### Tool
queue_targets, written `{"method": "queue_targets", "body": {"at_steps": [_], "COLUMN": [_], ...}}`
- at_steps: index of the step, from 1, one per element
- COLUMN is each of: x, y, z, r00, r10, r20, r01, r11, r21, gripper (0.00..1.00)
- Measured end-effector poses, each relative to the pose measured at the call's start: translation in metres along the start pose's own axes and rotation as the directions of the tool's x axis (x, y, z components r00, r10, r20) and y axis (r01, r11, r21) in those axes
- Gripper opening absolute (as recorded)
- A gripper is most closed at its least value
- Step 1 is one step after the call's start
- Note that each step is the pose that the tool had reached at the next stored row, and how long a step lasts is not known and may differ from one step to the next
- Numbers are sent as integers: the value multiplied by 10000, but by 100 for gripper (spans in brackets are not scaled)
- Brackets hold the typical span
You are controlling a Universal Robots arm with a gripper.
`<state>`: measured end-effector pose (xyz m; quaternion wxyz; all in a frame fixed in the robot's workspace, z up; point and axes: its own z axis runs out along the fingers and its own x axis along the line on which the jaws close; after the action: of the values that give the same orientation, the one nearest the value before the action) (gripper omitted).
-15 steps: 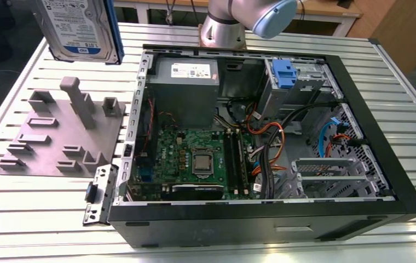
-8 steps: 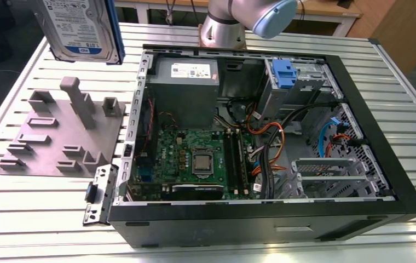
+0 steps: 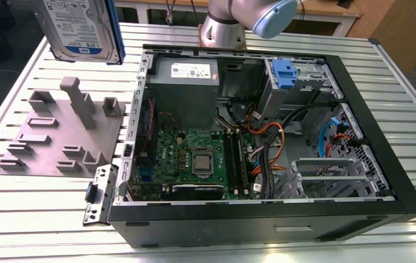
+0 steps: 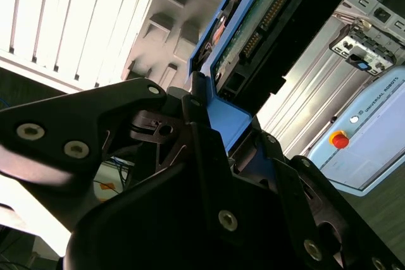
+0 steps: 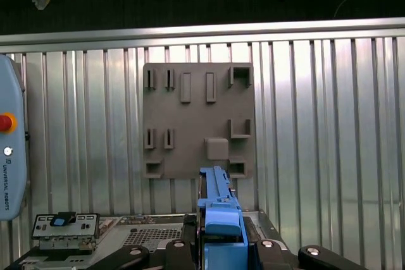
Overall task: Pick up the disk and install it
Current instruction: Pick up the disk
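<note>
Exterior view: disk [image 3: 84,27] cut off by the top edge, arm [image 3: 223,30] too. Second wrist view: gripper [image 4: 229,124] body covers most of the disk's blue end; label face turned away. First wrist view: disk edge-on, near end cropped; pendant [image 5: 11,137] cut by the picture edge.

An open computer case [image 3: 266,219] lies on the slatted tabletop [image 3: 33,219]; a grey slotted fixture plate [image 3: 51,145] sits beside it, near an edge.

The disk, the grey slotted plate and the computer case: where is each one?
the disk [image 3: 76,24]: exterior view, on its white-and-blue label.
the grey slotted plate [image 5: 193,124]: first wrist view, on its bare middle.
the computer case [image 3: 252,222]: exterior view, on its black outer wall.
</note>
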<state>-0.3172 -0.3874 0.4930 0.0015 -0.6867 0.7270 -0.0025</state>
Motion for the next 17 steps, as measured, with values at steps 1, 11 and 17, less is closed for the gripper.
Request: {"method": "queue_targets", "body": {"at_steps": [1, 11, 17], "x": [0, 45, 52], "y": [-1, -13, -18], "z": [0, 0, 1], "r00": [10000, 10000, 10000], "r10": [0, 1, -1], "r20": [0, -14, -14], "r01": [0, -1, 1], "r11": [10000, 10000, 10000], "r21": [0, 1, 2], "gripper": [36, 36, 36]}}
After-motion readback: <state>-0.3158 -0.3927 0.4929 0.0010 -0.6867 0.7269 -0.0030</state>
